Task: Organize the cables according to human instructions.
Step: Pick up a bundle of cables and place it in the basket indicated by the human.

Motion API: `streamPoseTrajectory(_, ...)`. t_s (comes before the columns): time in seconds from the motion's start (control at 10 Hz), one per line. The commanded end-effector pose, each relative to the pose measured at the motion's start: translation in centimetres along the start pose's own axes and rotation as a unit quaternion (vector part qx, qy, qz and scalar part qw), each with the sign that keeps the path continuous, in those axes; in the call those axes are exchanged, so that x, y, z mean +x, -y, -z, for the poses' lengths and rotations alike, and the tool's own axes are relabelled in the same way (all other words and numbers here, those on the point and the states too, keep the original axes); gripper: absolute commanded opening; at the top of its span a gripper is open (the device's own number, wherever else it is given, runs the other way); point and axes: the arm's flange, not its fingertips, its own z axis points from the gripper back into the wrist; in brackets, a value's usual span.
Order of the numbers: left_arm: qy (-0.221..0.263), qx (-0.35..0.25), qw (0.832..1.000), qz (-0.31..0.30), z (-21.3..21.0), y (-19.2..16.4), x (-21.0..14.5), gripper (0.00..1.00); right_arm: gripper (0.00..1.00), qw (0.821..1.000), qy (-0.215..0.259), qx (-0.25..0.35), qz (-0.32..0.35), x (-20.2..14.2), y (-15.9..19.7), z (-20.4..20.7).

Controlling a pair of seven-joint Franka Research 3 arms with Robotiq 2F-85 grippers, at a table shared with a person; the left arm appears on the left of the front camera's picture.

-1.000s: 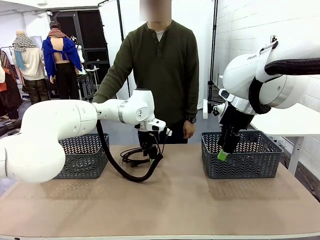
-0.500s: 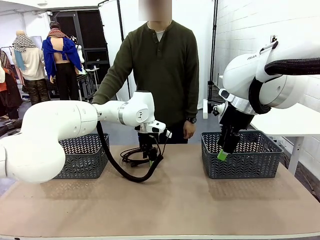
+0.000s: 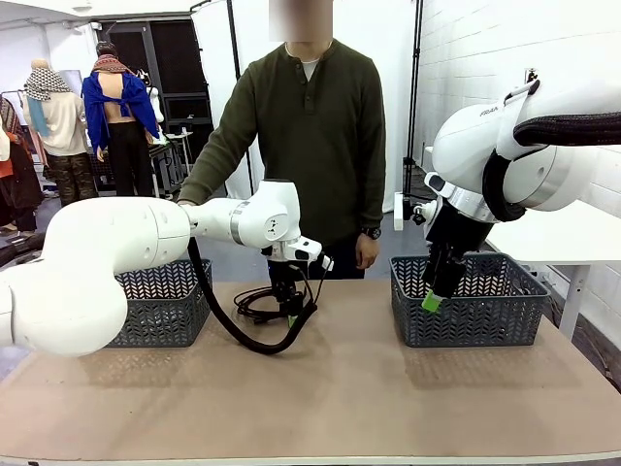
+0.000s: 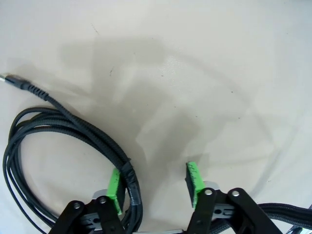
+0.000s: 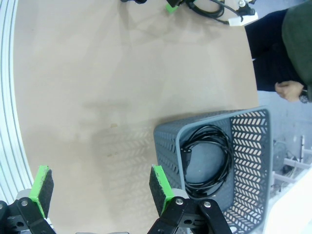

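From the front you see the left hand (image 3: pixel 290 313) down on a coiled cable (image 3: pixel 254 303) lying on the worktop (image 3: pixel 340 388), the person (image 3: pixel 310 136) standing behind it. Your left wrist camera shows its fingers apart, one pad (image 4: pixel 115 184) touching the bundle. On your right wrist camera, the right hand (image 5: pixel 100 187) hangs open beside a grey basket (image 5: pixel 253 146) holding another cable (image 5: pixel 207 161).

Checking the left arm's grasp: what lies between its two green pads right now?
In the left wrist view, the cable runs against one pad; the rest of the gap to the other pad is bare table.
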Motion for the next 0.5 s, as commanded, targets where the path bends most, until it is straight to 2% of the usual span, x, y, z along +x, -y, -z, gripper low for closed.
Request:
streamPoseTrajectory(0.0,0.004,-0.004,1.000,-0.012,0.24,0.15,-0.24,0.12,1.00,1.000,-0.004,-0.004,0.005,0.18,0.27,0.03)
streamPoseTrajectory(0.1,0.005,-0.003,1.000,-0.013,0.28,0.15,-0.31,0.00,1.00,1.000,-0.004,-0.004,0.005,0.18,0.27,0.03)
streamPoseTrajectory(0.4,0.007,0.003,1.000,-0.016,0.33,0.33,-0.57,0.00,1.00,1.000,-0.004,-0.004,0.005,0.18,0.27,0.03)
